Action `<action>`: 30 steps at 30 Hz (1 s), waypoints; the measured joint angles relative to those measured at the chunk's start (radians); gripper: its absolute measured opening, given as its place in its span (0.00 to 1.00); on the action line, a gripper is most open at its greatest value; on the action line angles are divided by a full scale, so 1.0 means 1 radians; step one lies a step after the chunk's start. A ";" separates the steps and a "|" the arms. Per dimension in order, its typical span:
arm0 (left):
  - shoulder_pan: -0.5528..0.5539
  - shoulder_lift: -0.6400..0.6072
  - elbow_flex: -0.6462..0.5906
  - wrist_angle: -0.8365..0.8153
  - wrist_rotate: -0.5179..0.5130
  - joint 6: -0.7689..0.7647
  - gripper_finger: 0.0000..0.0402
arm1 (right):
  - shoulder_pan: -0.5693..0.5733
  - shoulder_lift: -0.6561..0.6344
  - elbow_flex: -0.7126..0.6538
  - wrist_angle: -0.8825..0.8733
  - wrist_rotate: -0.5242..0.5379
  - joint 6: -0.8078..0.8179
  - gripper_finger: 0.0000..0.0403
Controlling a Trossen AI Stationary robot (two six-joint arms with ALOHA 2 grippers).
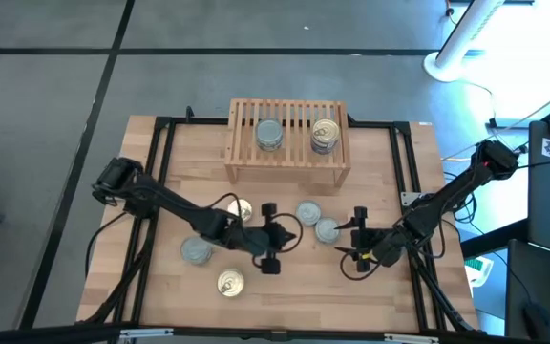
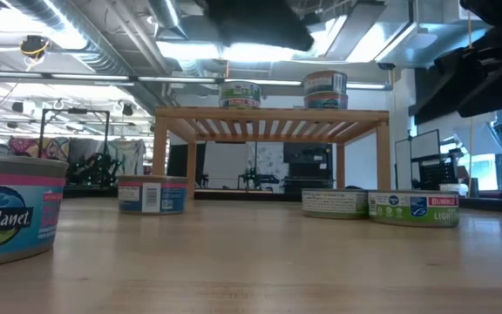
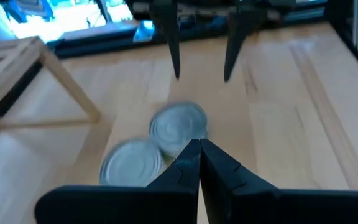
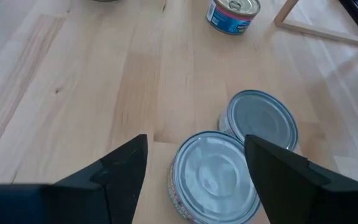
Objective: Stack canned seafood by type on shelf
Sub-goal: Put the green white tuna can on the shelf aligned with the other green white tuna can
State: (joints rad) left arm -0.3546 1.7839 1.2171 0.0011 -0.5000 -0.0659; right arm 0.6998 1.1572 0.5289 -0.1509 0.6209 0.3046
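The light-wood shelf (image 1: 289, 164) stands at the table's far side with a silver-topped tin (image 1: 269, 135) and a gold-topped tin (image 1: 325, 135) on its slats. On the table two silver tins (image 1: 308, 212) (image 1: 327, 229) sit side by side, touching. A gold tin (image 1: 240, 210), a silver tin (image 1: 196, 250) and another gold tin (image 1: 230, 282) lie to the left. My left gripper (image 1: 273, 239) is shut, left of the silver pair. My right gripper (image 1: 359, 235) is open just right of it, and the nearer silver tin (image 4: 216, 177) shows between its fingers.
A black frame rail (image 1: 165, 172) runs around the tabletop. Bare wood lies between the shelf and the tins (image 1: 285, 196) and along the near edge. In the left wrist view the right arm's open fingers (image 3: 176, 50) face my left gripper across the silver pair (image 3: 179, 127).
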 joint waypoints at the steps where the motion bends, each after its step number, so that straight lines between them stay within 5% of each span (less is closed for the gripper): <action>1: 0.009 0.011 0.000 0.036 0.013 0.015 0.01 | 0.000 0.000 0.000 0.001 0.000 0.000 0.67; 21: 0.152 0.049 0.000 0.092 0.081 0.076 0.02 | 0.000 0.000 0.000 0.002 -0.002 0.000 0.67; 30: 0.160 0.049 0.000 0.089 0.081 0.128 0.28 | 0.000 0.000 0.000 0.002 0.007 0.000 0.67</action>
State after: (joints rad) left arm -0.1944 1.8324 1.2171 0.0904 -0.4194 0.0620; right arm 0.6998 1.1576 0.5289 -0.1493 0.6280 0.3050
